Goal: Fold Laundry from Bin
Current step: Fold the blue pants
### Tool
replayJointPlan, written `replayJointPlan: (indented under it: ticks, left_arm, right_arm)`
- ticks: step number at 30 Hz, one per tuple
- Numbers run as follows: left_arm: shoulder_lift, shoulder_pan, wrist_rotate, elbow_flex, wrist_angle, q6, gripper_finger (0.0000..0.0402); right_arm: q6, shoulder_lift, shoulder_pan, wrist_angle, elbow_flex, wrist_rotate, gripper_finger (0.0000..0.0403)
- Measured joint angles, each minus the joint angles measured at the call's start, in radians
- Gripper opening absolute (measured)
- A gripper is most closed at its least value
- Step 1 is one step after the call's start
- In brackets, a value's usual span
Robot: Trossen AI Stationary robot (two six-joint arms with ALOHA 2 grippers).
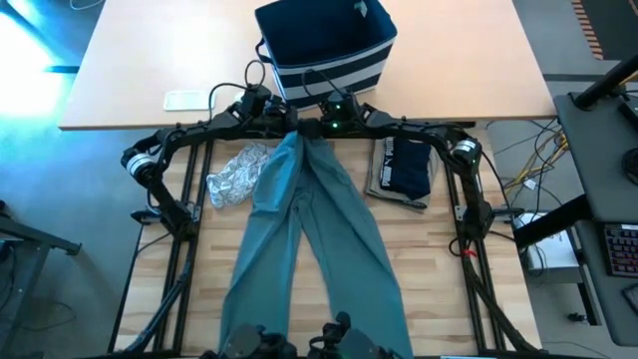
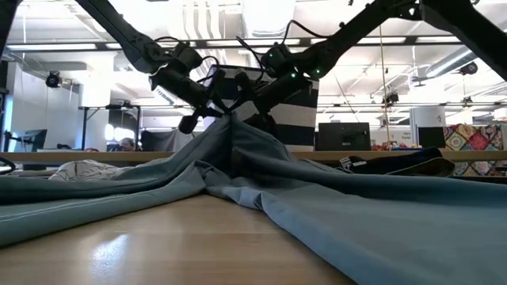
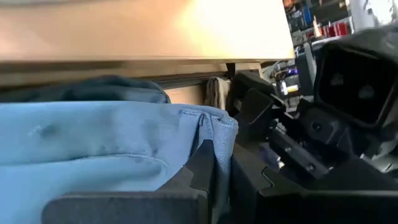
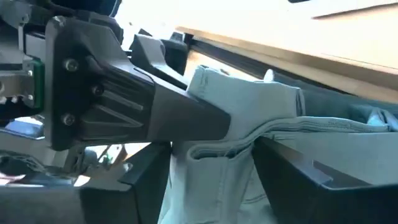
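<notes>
Teal-green trousers (image 1: pixel 299 229) lie spread on the wooden table with their legs toward the near edge. Their waistband (image 1: pixel 291 142) is raised at the far middle. My left gripper (image 1: pixel 282 122) is shut on that waistband. My right gripper (image 1: pixel 317 128) is right beside it and open, with a finger on either side of the bunched waistband (image 4: pixel 249 143). The navy striped bin (image 1: pixel 327 45) stands on the tan table beyond. A grey-white patterned garment (image 1: pixel 237 175) lies left of the trousers. A dark navy one (image 1: pixel 407 165) rests on a tan one (image 1: pixel 399 197) at the right. My left gripper pinches the waistband's bunched top edge (image 3: pixel 214 134) between its two fingers. It comes from the table's left, slanting a little downward. The waistband is lifted clear of the table (image 2: pixel 230 123), and the cloth slopes down from it to the legs lying flat. My right gripper's open fingers (image 4: pixel 298 168) flank the same waistband; I cannot tell whether they touch it.
The bin stands close behind both grippers. Bare wood shows between the trouser legs (image 1: pixel 309 289) and along the table's left and right sides. Cables and dark arm frames run along both table sides.
</notes>
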Motion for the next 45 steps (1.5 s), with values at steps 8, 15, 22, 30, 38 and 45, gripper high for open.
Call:
replayJointPlan:
  ticks: [8,15,22,30,38,45]
  left_arm:
    - [0.004,-0.016,-0.026,0.007,0.026,-0.101,0.0013]
    - [0.034,-0.026,-0.045,0.024,0.044,-0.127,0.0045]
    - [0.035,-0.026,-0.013,0.025,0.085,-0.089,0.0083]
    - [0.035,-0.025,0.035,0.025,0.133,-0.11,0.014]
    - [0.01,0.019,0.064,0.025,0.119,-0.063,0.0165]
    - [-0.13,0.118,0.076,0.025,-0.066,0.23,0.0174]
  right_arm:
    - [0.005,-0.002,0.027,0.01,0.0,0.079,0.0248]
    - [-0.015,-0.003,0.036,-0.06,0.031,0.126,0.0252]
    - [-0.042,-0.004,0.036,-0.075,0.044,0.138,0.0228]
    - [-0.009,-0.002,0.037,-0.075,0.044,0.146,0.0139]
    - [-0.024,-0.006,0.035,-0.092,0.044,0.165,0.0043]
    - [-0.209,-0.068,0.023,-0.211,0.075,0.073,0.0032]
